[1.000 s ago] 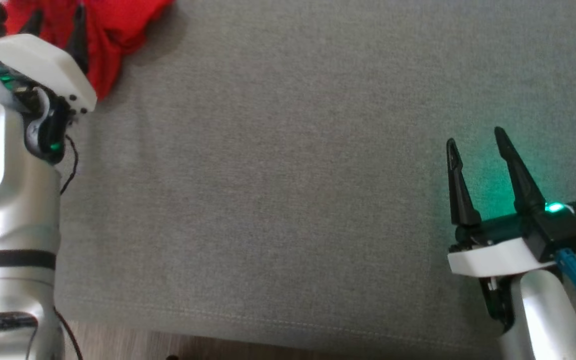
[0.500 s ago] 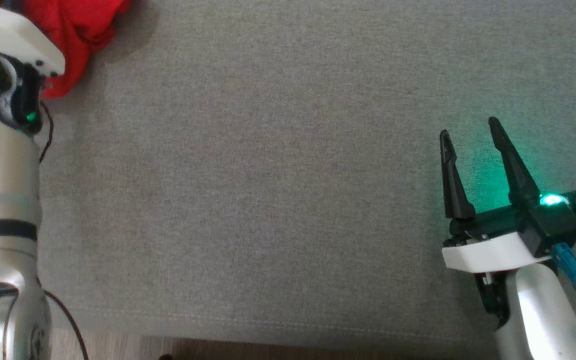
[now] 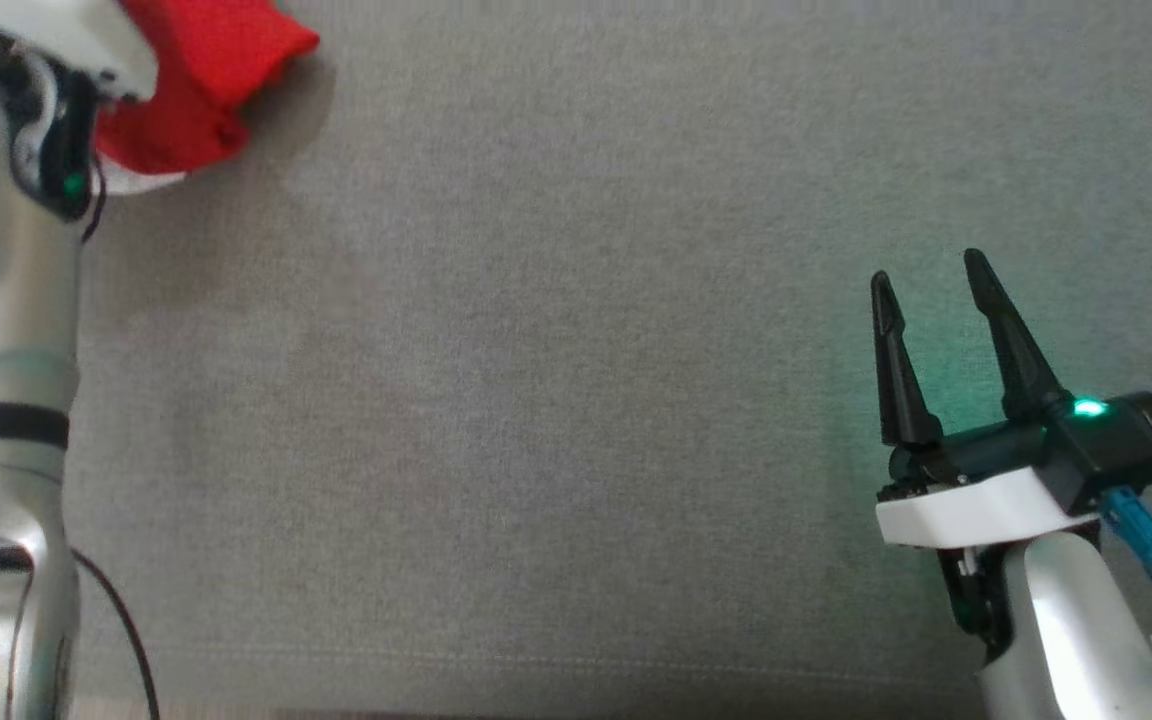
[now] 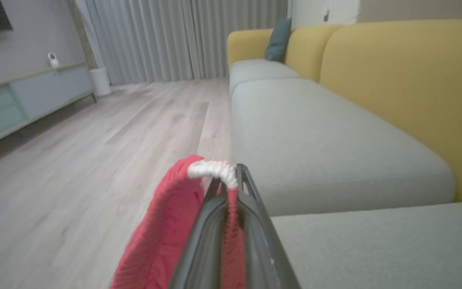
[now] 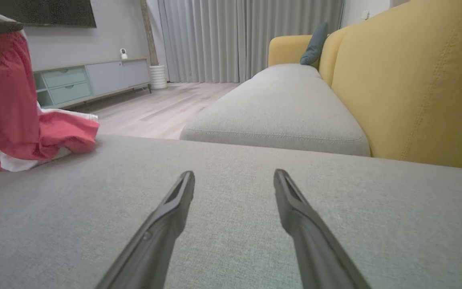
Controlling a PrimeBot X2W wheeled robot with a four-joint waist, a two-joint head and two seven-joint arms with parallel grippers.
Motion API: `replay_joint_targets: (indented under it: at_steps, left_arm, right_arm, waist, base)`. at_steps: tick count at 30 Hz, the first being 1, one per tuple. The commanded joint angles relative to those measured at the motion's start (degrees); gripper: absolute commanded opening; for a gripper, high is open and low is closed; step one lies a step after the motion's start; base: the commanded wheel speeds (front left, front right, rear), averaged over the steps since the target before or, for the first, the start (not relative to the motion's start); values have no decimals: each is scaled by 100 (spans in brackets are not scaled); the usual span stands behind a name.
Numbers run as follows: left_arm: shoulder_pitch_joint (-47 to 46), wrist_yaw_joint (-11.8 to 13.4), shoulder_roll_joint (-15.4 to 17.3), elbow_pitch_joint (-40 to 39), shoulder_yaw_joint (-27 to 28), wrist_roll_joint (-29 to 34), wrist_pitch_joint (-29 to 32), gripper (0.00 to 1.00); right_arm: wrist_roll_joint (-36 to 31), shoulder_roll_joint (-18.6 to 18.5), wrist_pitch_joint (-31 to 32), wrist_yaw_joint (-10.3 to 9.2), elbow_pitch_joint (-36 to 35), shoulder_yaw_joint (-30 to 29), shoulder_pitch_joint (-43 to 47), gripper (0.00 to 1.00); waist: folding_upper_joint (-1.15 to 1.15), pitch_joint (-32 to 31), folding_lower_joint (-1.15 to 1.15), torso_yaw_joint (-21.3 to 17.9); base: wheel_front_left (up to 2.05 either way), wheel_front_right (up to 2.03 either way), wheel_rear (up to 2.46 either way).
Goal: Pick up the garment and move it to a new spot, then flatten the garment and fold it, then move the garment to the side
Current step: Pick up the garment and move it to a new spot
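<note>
Garment, red, far left on the sofa cushion: white hem pinched between our left fingers; right fingers spread wide, empty. Risk: thin pinch slips, cloth drops.

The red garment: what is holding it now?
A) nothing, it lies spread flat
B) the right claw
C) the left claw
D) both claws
C: in the left wrist view the left claw is shut on the red garment, while the right claw stands open over the grey cushion.
</note>
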Motion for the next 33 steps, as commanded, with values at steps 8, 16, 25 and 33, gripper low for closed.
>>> replay_joint_targets:
  at_steps: [8, 16, 25, 33]
  left_arm:
    - [-507, -37, 212, -1563, -1384, -504, 652, 0]
    - [-608, -39, 319, -3155, -2363, -1418, 1198, 0]
    - [378, -8, 355, -4131, -2611, -2321, 1291, 0]
    - [2295, 369, 541, -3906, -2542, -2814, 855, 0]
  right_arm:
    - [378, -23, -54, 43, -48, -3, 137, 100]
    - [550, -23, -54, 43, -105, -440, 267, 100]
    - [590, -23, -54, 43, -179, -822, 319, 100]
    - [648, -23, -54, 43, -215, -827, 322, 100]
  waist:
    - [0, -946, 0, -649]
    - [0, -1211, 0, -1323]
    - [0, -1029, 0, -1674]
    - [0, -906, 0, -1554]
  base:
    - [0, 0, 0]
    - [0, 0, 0]
    - [0, 0, 0]
    - [0, 0, 0]
